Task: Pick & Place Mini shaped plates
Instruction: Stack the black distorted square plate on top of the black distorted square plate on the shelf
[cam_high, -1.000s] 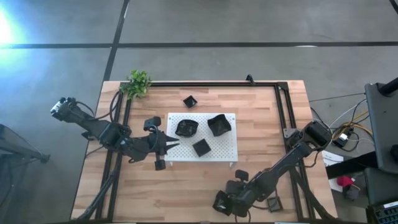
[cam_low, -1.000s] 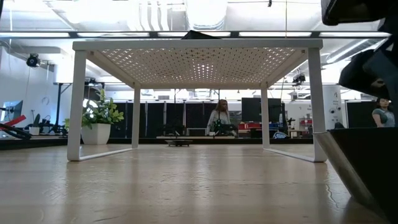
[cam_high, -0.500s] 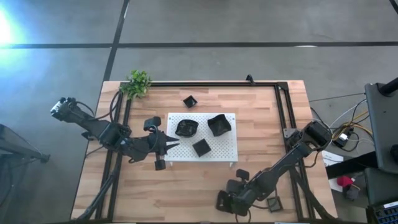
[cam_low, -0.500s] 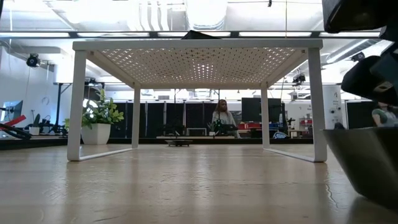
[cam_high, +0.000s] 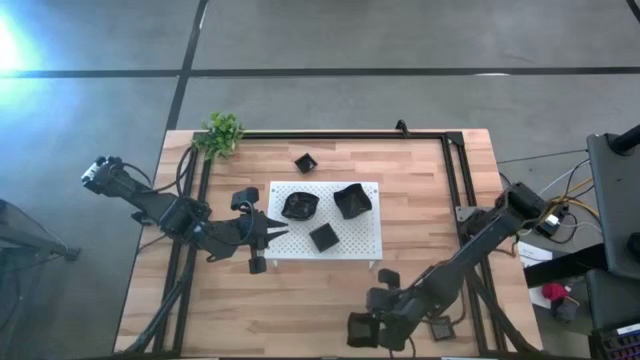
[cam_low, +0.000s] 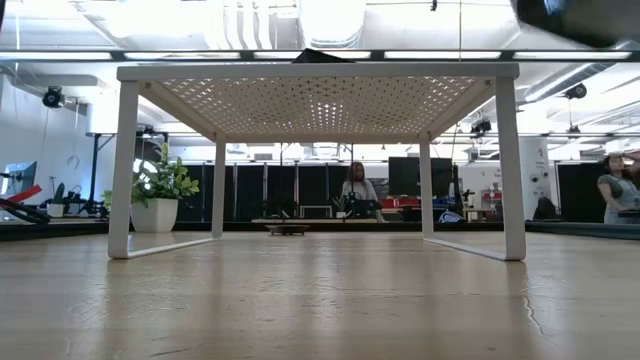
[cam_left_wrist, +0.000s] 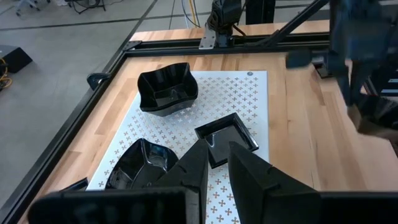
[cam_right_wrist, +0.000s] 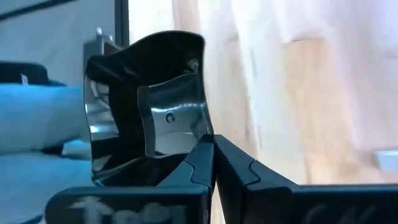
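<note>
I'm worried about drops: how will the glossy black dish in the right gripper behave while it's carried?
The black dish looks glossy and hard, so it probably stays stiff but may slip. The right gripper pinches only its thin rim, fingers shut, so the dish could tilt or swing. It looks small and thin-walled, likely light, and a fall might chip it.

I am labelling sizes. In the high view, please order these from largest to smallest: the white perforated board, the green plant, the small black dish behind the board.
1. white perforated board
2. green plant
3. small black dish
</note>
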